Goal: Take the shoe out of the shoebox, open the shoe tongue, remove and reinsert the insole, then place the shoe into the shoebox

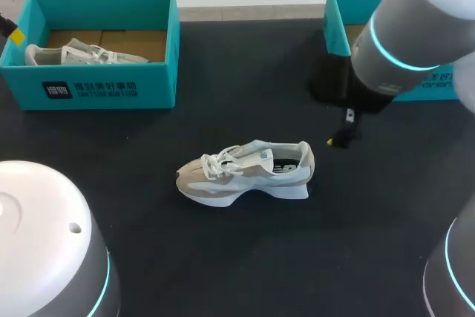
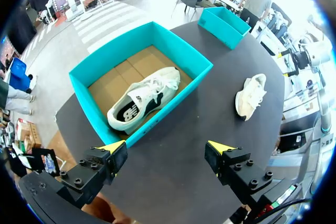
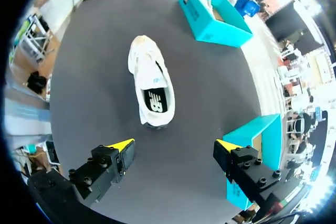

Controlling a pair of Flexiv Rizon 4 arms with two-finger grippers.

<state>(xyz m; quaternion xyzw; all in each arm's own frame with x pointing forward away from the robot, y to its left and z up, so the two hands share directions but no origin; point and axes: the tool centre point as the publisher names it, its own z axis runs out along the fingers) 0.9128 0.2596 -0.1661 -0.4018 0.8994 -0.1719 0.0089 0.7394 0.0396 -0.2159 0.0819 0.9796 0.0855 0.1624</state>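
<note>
Right gripper [image 3: 174,148] hangs wide open, empty; I see the shoe [image 3: 151,85] upright on the surface [image 3: 94,77] ahead of it, right box [image 3: 247,129] alongside. Left gripper [image 2: 167,149] open, empty, above left box [image 2: 181,51] holding second shoe [image 2: 144,98].

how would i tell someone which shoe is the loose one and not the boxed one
On the black table, look at the open stretch between the left shoebox and the right shoebox, both teal. The cream and white shoe stands there upright on its sole. Unlike the second shoe, which sits inside the left shoebox, it has bare tabletop all around it.
</note>
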